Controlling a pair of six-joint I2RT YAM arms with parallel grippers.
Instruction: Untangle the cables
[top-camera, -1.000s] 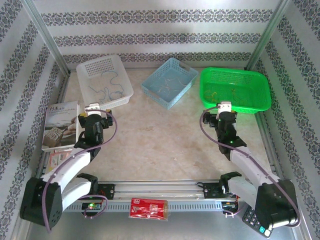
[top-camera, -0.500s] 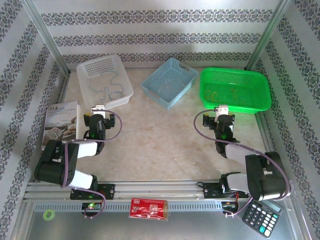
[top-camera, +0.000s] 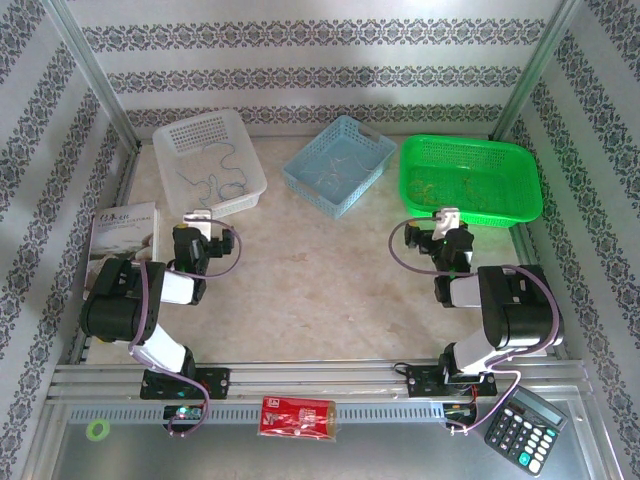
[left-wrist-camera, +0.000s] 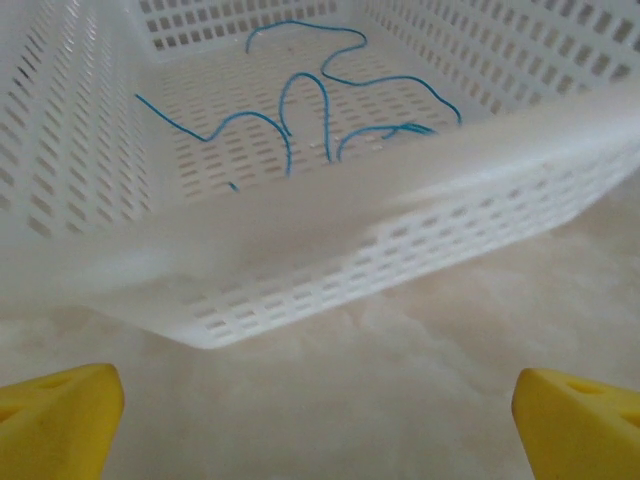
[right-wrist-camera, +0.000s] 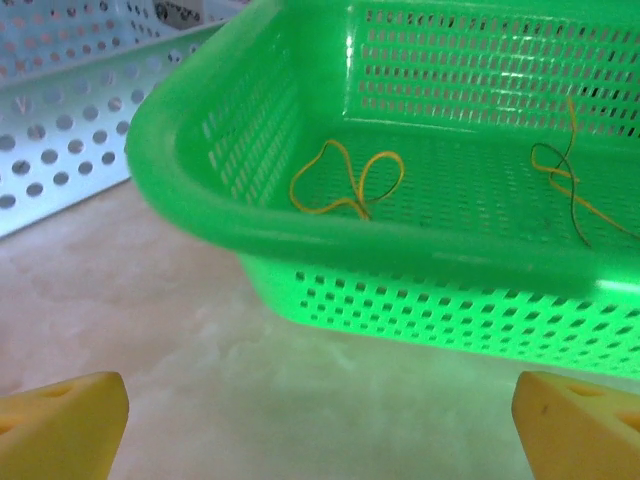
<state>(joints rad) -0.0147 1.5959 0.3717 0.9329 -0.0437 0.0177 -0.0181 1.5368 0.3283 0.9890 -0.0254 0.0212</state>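
Fingers (left-wrist-camera: 60, 420) apart on both, left hand (left-wrist-camera: 320, 420) facing blue cables (left-wrist-camera: 290, 130), right hand (right-wrist-camera: 320, 425) facing yellow cables (right-wrist-camera: 350, 200)

At the far side of the surface (top-camera: 320, 275) you see a white basket (top-camera: 196, 119), a blue basket (top-camera: 318, 197), a green basket (top-camera: 470, 142), cables (top-camera: 213, 180) inside each.

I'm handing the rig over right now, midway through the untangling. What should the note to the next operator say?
Left hand: open, empty, facing the white basket.
Right hand: open, empty, facing the green basket.
Where: blue wires in the white basket, yellow wires in the green basket, faint pale wires in the blue basket.
Done: strands appear sorted by colour.
Left: the blue wires overlap, and a dark strand crosses a yellow one in the green basket; check both.
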